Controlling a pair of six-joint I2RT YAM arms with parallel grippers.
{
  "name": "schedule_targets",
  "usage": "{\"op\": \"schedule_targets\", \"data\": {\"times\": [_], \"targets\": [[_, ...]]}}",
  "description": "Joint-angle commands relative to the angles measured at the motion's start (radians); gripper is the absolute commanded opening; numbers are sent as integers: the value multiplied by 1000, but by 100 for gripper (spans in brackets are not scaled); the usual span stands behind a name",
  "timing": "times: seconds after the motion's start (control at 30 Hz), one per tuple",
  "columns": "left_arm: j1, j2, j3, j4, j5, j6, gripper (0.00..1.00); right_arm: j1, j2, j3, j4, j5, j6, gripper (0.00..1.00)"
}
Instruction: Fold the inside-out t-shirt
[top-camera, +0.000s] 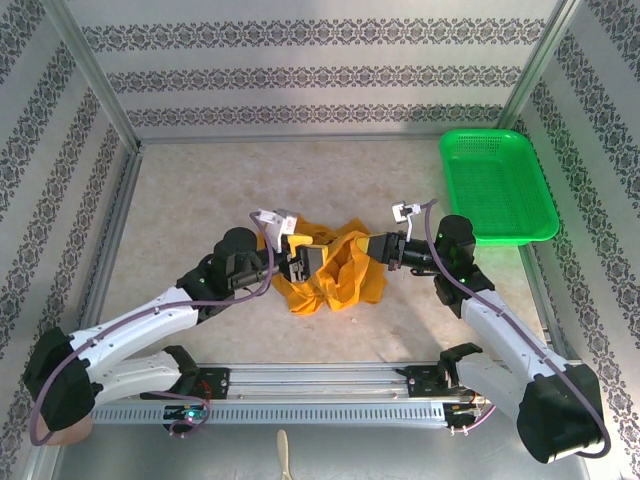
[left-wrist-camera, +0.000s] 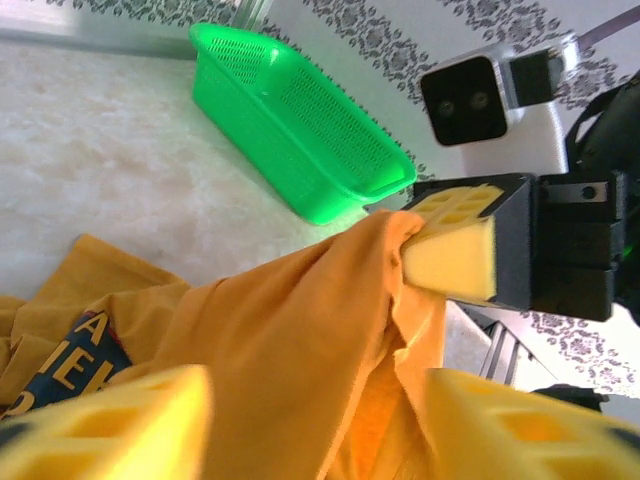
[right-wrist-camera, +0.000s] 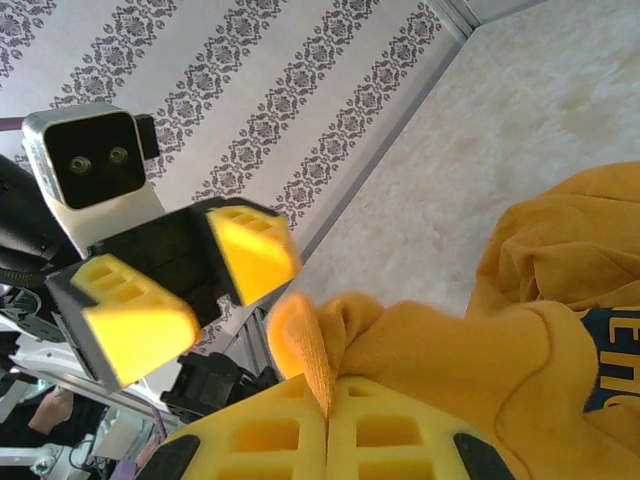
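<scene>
The inside-out t-shirt (top-camera: 338, 280) is a mustard-orange heap at the table's centre, partly lifted between the two arms. A dark navy print with white letters (left-wrist-camera: 75, 350) shows on a lower fold. My right gripper (top-camera: 372, 248) is shut on a raised edge of the cloth, and the fabric (right-wrist-camera: 480, 350) comes out of the seam between its pads (right-wrist-camera: 400, 440). From the left wrist view, the right gripper (left-wrist-camera: 455, 245) pinches the peak of the fold. My left gripper (top-camera: 303, 258) faces it from the left, open. Its pads (left-wrist-camera: 110, 425) stand apart with nothing between them.
A green plastic basket (top-camera: 497, 185) sits at the back right corner, beyond the right arm. Patterned walls and metal frame posts (top-camera: 100, 80) enclose the table. The arms' mounting rail (top-camera: 320, 385) runs along the near edge.
</scene>
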Motion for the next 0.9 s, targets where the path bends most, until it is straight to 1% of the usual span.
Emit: {"op": "schedule_targets", "data": {"times": [0.0, 0.1, 0.23, 0.43, 0.6, 0.7, 0.77, 0.8, 0.87], "targets": [[6, 36, 48, -36, -11, 28, 71, -7, -3, 1, 47, -4, 15, 0], [-10, 89, 85, -61, -15, 58, 72, -7, -5, 3, 44, -3, 18, 0], [-65, 138, 126, -93, -44, 122, 73, -7, -5, 9, 37, -2, 20, 0], [-172, 150, 145, -121, -199, 184, 74, -6, -1, 15, 32, 3, 18, 0], [-190, 195, 148, -135, -267, 192, 74, -6, -5, 21, 30, 1, 20, 0], [-190, 219, 146, -134, -319, 200, 72, -6, -17, 21, 25, -2, 21, 0], [-187, 233, 149, -131, -360, 210, 65, -6, -23, 21, 20, -5, 20, 0], [-177, 238, 144, -112, -356, 212, 57, -6, -28, 21, 17, -5, 18, 0], [-135, 241, 138, -75, -302, 201, 37, -7, -30, 13, 11, -5, 12, 0]]}}
